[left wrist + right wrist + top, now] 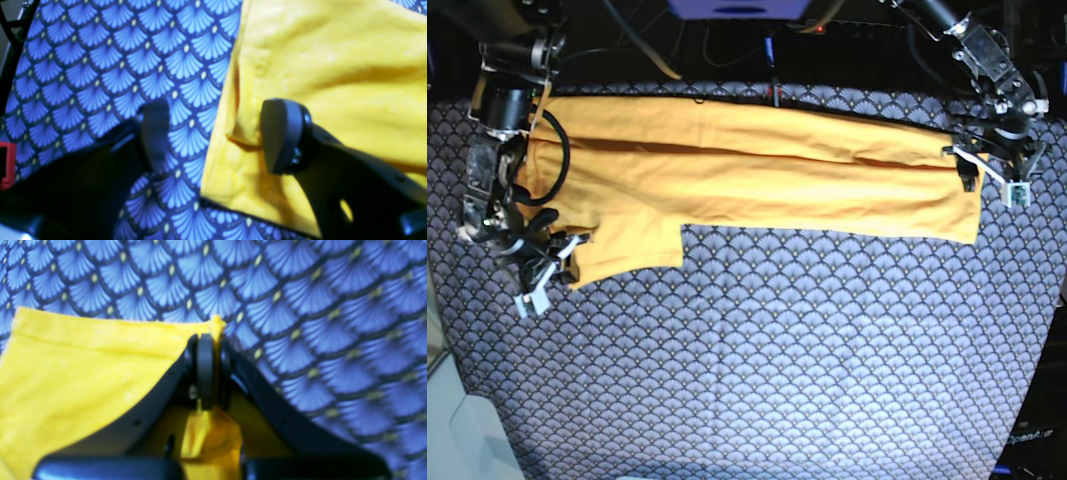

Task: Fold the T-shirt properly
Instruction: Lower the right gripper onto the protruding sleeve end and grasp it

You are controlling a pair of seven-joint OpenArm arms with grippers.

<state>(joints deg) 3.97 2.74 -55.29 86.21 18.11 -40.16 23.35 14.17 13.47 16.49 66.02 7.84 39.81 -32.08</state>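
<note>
T-shirt (757, 175) lies spread lengthwise across the far part of the counter, on the navy fan-scale cloth (777, 360); it is folded into a long band, with one sleeve section hanging down toward the near side at the base view's left

Right gripper (210, 340), at the base view's left: jaws are seen closed together on the sleeve's corner hem. In the right wrist view a small peak of yellow fabric is pinched between the two pads and pokes out above them; more bunched fabric is visible behind the pads, inside the gripper frame. The hem edge runs away to the left from the pinch point, lying on the patterned cloth

Left gripper (213, 136), at the base view's right: jaws are held wide apart. In the left wrist view one finger (283, 133) is seen over the shirt's edge, beside a small fold of fabric, and the other over bare patterned cloth; the shirt's border runs between the two. Whether either finger touches the fabric cannot be told. Nothing is gripped
</note>
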